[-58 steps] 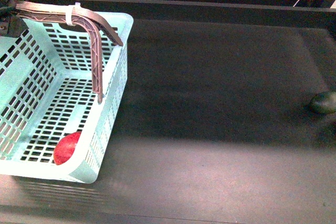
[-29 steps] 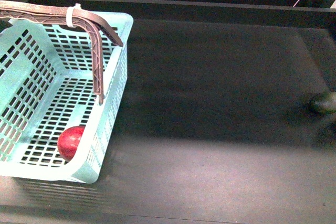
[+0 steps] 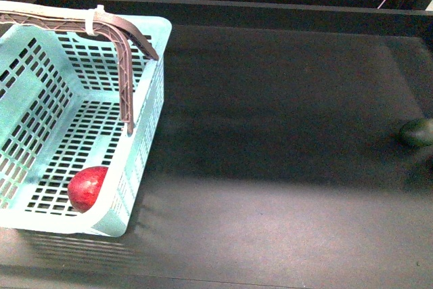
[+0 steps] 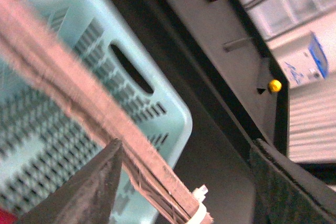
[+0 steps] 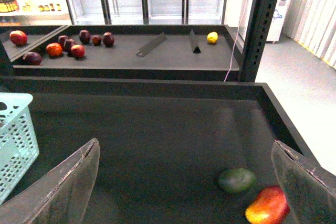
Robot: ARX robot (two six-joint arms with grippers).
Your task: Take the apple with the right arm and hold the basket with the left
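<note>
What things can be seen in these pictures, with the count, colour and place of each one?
apple: one, glossy red, inside the basket at its near right corner.
basket: one, pale mint-turquoise, slotted, at the left of the dark table; brownish handle raised.
green fruit: one, dark green, round, at the table's far right edge.
red-yellow fruit: one, right beside the green fruit in the right wrist view.
small fruits: several, dark red and orange, on the back shelf, left part.
yellow fruit: one, on the back shelf, right part.
left gripper: open, fingers on either side of the basket handle.
right gripper: open, empty, over the table.
</note>
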